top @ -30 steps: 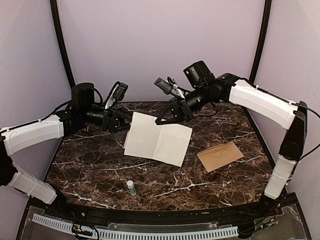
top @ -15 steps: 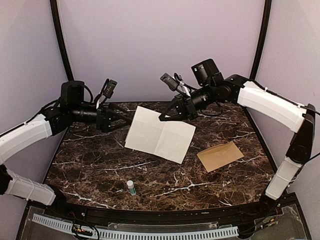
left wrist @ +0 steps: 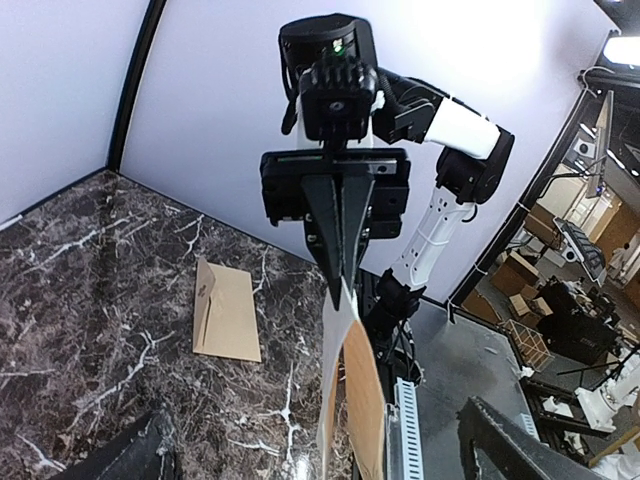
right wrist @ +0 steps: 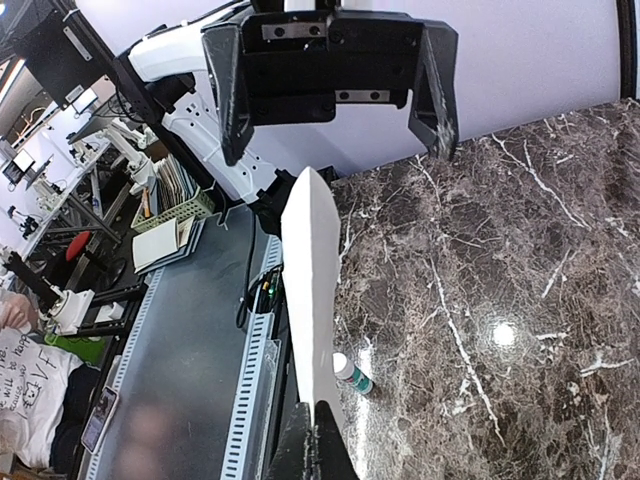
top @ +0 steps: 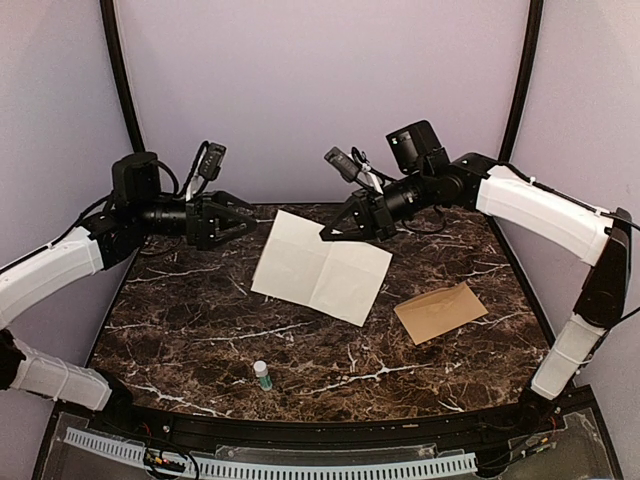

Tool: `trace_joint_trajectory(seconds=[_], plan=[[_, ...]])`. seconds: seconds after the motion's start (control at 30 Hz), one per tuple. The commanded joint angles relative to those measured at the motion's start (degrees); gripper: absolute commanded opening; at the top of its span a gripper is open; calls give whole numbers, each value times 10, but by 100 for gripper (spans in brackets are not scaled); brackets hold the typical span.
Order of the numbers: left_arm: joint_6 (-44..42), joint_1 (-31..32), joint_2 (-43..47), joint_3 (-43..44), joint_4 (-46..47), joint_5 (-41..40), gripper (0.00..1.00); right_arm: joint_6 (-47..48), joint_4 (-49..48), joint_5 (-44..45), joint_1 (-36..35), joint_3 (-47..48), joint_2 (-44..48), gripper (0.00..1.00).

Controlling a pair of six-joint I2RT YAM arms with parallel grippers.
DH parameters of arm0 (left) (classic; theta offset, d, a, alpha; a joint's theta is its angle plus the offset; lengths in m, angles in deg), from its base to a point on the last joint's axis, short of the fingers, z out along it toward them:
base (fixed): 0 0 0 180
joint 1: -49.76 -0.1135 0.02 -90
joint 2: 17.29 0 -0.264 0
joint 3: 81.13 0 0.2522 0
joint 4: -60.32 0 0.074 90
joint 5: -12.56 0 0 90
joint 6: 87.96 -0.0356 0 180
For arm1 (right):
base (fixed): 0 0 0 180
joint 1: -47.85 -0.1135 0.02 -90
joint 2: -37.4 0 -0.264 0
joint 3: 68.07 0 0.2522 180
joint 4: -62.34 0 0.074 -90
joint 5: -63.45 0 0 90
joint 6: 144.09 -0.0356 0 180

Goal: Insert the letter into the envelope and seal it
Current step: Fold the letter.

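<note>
The letter (top: 320, 268), a cream sheet with a centre crease, hangs tilted above the marble table (top: 200, 330). My right gripper (top: 328, 235) is shut on its upper edge. In the right wrist view the letter (right wrist: 312, 290) stands edge-on, rising out of the shut fingertips (right wrist: 322, 415). My left gripper (top: 243, 216) is open with nothing in it, left of the sheet and apart from it. In its own view the sheet (left wrist: 352, 400) hangs from the right gripper (left wrist: 340, 280) straight ahead. The tan envelope (top: 440, 312) lies flat at the right, but left of centre in the left wrist view (left wrist: 228, 310).
A small glue stick (top: 262, 375) with a white cap lies near the front of the table, and shows beside the sheet in the right wrist view (right wrist: 352, 375). A slotted cable duct (top: 280, 465) runs along the near edge. Lilac walls close the back and both sides.
My left gripper has opened wider and drawn back from the letter's left corner, to the left and up. The right gripper keeps hold of the sheet, shifted slightly right.
</note>
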Motion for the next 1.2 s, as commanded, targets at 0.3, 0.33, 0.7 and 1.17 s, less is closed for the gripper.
trace_joint_trajectory(seconds=[0.3, 0.33, 0.7, 1.17], plan=[[19, 56, -52, 24, 10, -13, 96, -14, -27, 10, 2, 7, -2, 0], [18, 59, -55, 25, 11, -13, 96, -15, -26, 11, 2, 9, -4, 0], [31, 67, -81, 30, 39, 5, 45, -16, -19, 19, 2, 25, -23, 0], [4, 67, -90, 35, 19, -4, 0, -6, 5, 43, 2, 44, -34, 27]])
